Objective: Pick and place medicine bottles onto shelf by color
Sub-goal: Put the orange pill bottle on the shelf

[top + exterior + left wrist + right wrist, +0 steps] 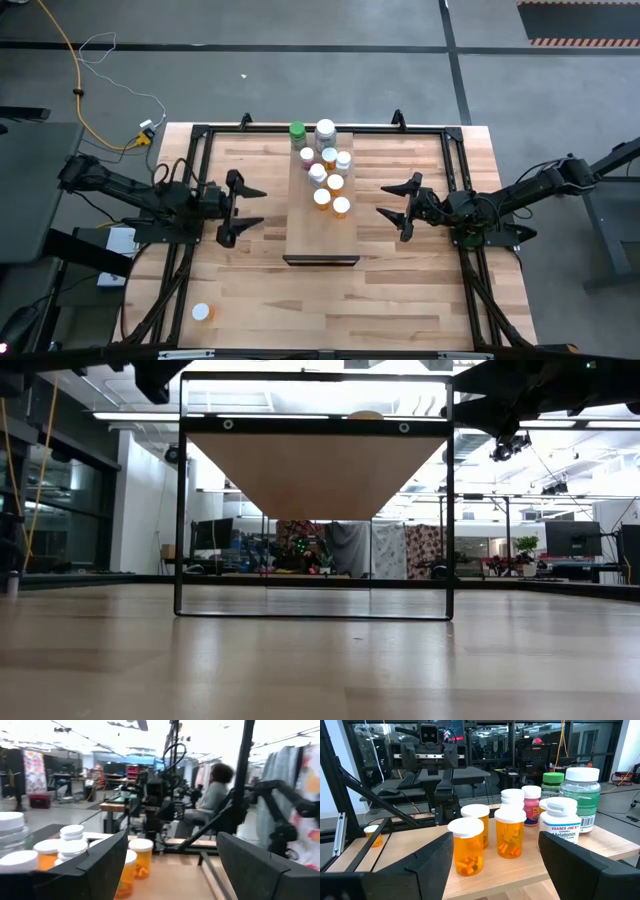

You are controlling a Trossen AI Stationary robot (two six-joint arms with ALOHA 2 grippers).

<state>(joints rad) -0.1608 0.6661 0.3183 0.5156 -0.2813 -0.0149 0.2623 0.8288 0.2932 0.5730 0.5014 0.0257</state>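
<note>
The shelf (321,225) is a pale wood board raised on a black frame at the table's middle. Several medicine bottles (325,165) stand upright in a cluster on its far half: orange ones (468,845) nearest, a white one (561,822), a pinkish one (532,805), a large green one (580,795) and a green-capped one (297,131). One more orange bottle (202,313) sits on the tabletop near the front left. My left gripper (255,207) is open left of the shelf. My right gripper (392,200) is open right of it. Both point level at the shelf.
Black frame rails (455,190) run around the table's far half and down both sides. The near half of the shelf board (322,245) is bare wood. A seated person (210,795) shows beyond the table in the left wrist view.
</note>
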